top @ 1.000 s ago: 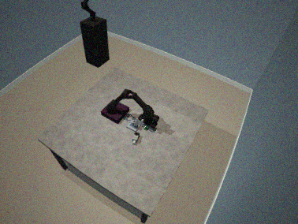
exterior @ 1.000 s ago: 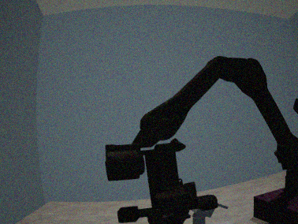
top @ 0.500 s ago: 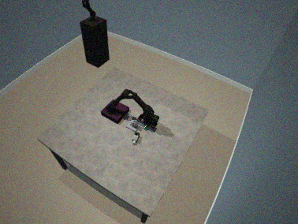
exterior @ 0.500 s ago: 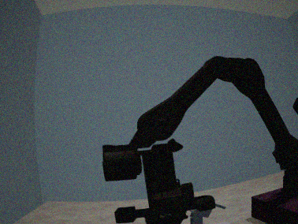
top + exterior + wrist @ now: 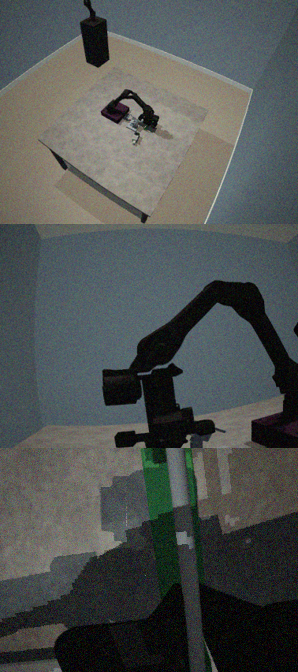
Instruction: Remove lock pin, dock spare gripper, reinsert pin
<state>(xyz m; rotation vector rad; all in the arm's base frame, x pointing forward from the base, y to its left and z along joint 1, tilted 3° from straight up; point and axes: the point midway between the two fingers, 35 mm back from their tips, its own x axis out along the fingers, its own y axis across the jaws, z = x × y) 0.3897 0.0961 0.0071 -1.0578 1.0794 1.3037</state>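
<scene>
The WidowX AI arm (image 5: 139,99) (image 5: 236,294) arches from its dark purple base block (image 5: 117,117) (image 5: 263,435) over a mottled grey tabletop (image 5: 98,151) (image 5: 71,434), its gripper (image 5: 147,126) (image 5: 184,589) low beside a pale plate (image 5: 132,125). The jaws are closed narrowly on the slim grey lock pin (image 5: 191,593), which crosses in front of a green strip (image 5: 160,503) in the wrist view

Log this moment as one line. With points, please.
hand (image 5: 184,589): closed on grey rod (image 5: 190,568) | green strip (image 5: 159,513): behind rod | rod's far end: out of view
</scene>
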